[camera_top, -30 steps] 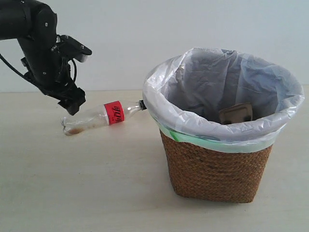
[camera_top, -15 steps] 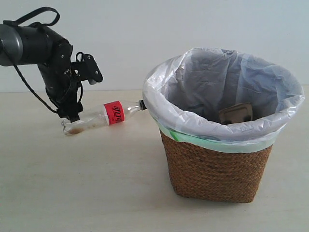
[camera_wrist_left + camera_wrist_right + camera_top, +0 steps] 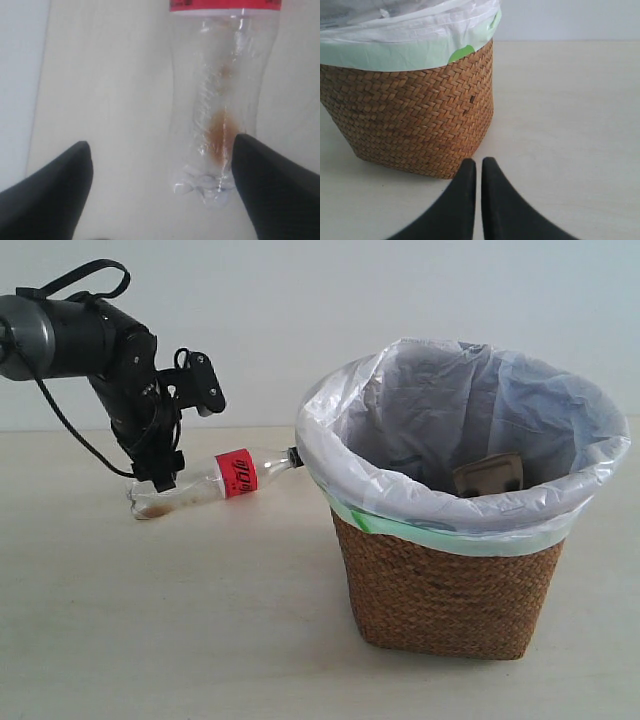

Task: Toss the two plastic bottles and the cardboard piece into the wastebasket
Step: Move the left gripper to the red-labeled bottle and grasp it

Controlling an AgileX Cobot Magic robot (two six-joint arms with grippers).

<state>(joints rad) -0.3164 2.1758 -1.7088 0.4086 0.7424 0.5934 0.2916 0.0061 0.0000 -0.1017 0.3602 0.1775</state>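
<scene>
The slim clear bottle [image 3: 205, 483] with a red label and black cap lies on the table, its cap end by the wastebasket [image 3: 450, 590]. My left gripper [image 3: 163, 480] hangs open over the bottle's base end. In the left wrist view the bottle [image 3: 220, 100] has its base between the spread fingers of the gripper [image 3: 161, 142], close against one finger [image 3: 270, 185]. The cardboard piece [image 3: 488, 475] rests inside the lined basket. The green-capped bottle is hidden. My right gripper [image 3: 479, 161] is shut and empty, low beside the wastebasket [image 3: 410, 110].
The white liner bag [image 3: 460, 400] stands up above the basket's rim, with a green band [image 3: 405, 52] folded over the wicker. The pale table [image 3: 150, 620] runs back to a white wall.
My left arm has turned and come down toward the bottle's base end, shifting a little to the right. The bottle, basket and cardboard have not moved.
</scene>
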